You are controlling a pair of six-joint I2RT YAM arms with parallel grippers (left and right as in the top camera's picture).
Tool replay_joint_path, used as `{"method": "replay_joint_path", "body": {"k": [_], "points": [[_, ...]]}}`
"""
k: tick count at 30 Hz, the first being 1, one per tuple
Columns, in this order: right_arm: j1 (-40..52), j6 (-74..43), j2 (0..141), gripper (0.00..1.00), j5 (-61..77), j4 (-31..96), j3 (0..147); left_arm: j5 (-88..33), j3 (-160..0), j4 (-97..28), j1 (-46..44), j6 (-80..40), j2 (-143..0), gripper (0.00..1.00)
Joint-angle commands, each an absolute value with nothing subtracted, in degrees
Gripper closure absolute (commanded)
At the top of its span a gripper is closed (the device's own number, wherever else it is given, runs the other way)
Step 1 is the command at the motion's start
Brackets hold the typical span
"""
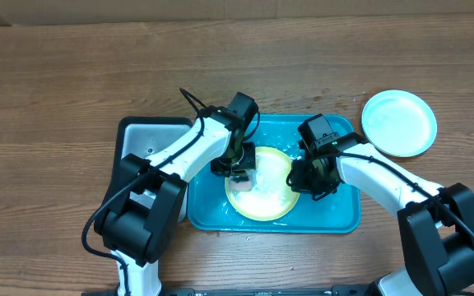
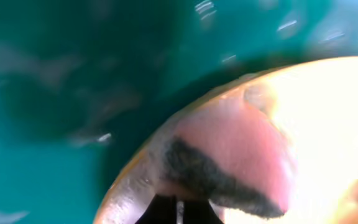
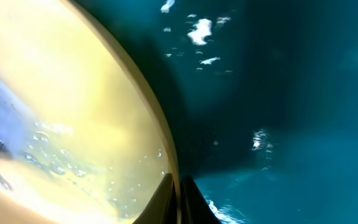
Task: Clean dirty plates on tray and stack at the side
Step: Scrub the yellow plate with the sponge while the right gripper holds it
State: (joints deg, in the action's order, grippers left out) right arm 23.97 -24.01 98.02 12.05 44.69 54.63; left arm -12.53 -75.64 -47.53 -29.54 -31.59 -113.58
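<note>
**Plastic plate, wet and light: grip by the rim**

Yellow-green plate lies flat mid-frame overhead, inside the turquoise tray. Light blue plate sits alone on the wood table at upper right, well apart from the tray. Third plate not visible. Grey metal tray is at left, partly under the left arm.

Left gripper is over the plate's upper-left edge. Its wrist view shows a pink sponge with a dark smear pressed on the plate; jaws look narrow, pinched on the sponge.

Right gripper is at the plate's right rim. In its wrist view the rim runs straight to bottom centre, where the dark fingertips are, and they look pinched on it.

Handling, my read:
- thin, stiff plastic, very light, so it will skate under sponge pressure unless held
- droplets on the surface and a glossy tray floor mean low friction
- not fragile
- no room under the flat base, so take the raised rim edge-on, one finger above and one below, on the side away from the sponge
</note>
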Motion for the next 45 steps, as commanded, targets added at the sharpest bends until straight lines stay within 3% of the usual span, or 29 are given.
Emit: {"method": "replay_joint_path", "body": {"k": [1, 5, 14, 18, 27, 36, 45], "points": [[24.1, -24.1, 98.0, 0.96, 12.3, 44.4, 55.6, -27.7, -74.8, -42.6, -30.2, -31.1, -115.5, 0.96], [24.1, -24.1, 98.0, 0.96, 12.3, 44.6, 55.6, -34.2, -74.8, -38.3, -31.2, -33.7, -115.8, 0.96], [24.1, -24.1, 98.0, 0.96, 12.3, 45.4, 55.6, -37.0, -74.8, -35.5, -32.6, -38.2, -117.7, 0.96], [24.1, -24.1, 98.0, 0.96, 12.3, 45.6, 55.6, -32.4, -74.8, -37.6, -31.4, -37.2, -117.7, 0.96], [24.1, -24.1, 98.0, 0.96, 12.3, 45.7, 55.6, -18.0, -74.8, -55.7, -30.0, -27.7, -117.7, 0.96], [24.1, -24.1, 98.0, 0.96, 12.3, 45.6, 55.6, -2.0, -75.4, -59.1, -29.8, -33.5, -117.6, 0.96], [24.1, -24.1, 98.0, 0.96, 12.3, 45.6, 55.6, 2.2, -91.0, -71.2, -29.8, -30.8, -117.5, 0.96]]}}
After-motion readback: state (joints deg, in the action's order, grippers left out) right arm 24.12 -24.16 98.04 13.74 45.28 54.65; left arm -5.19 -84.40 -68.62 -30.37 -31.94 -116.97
